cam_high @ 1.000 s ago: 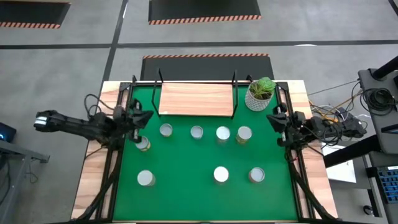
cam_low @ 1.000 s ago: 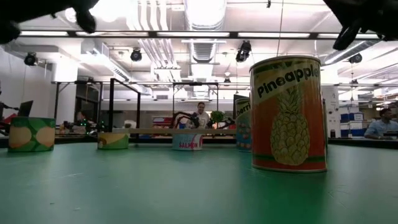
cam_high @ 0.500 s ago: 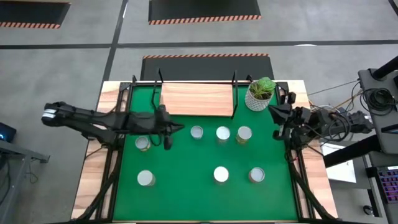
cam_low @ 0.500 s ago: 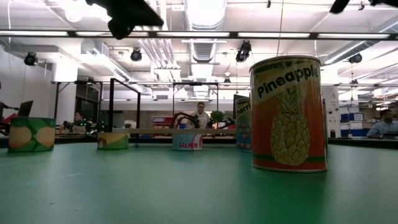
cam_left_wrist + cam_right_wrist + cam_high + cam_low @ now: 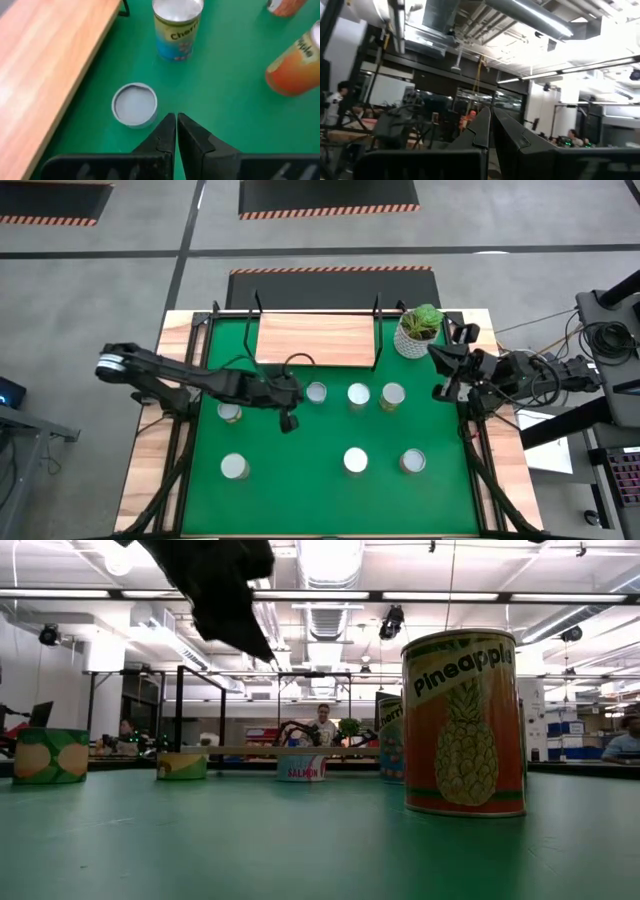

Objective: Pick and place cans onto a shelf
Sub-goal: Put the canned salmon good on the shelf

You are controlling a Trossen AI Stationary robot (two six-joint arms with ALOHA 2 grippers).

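Note:
Several cans stand on the green mat (image 5: pixel 300 500). A back row holds a low can (image 5: pixel 316 392), a cherry can (image 5: pixel 358 394) and another (image 5: pixel 392 395). One can (image 5: pixel 229 412) is at the left, and three stand nearer, among them the pineapple can (image 5: pixel 465 725). The shelf (image 5: pixel 316 340) lies at the far edge. My left gripper (image 5: pixel 288 420) is shut, slanting down above the mat just short of the low can (image 5: pixel 134 104). It holds nothing. My right gripper (image 5: pixel 440 358) is shut at the table's right edge, pointing upward.
A white pot with a green plant (image 5: pixel 418 330) stands to the right of the shelf. Black frame rails (image 5: pixel 190 430) run along both sides of the mat. Open mat lies between the back row and the near cans.
My left gripper has swung from the table's left edge toward the right, out over the mat to just short of the back row's low can. It has tipped from pointing upward to slanting down. My right gripper has risen and rolled at the right edge. Both stayed shut.

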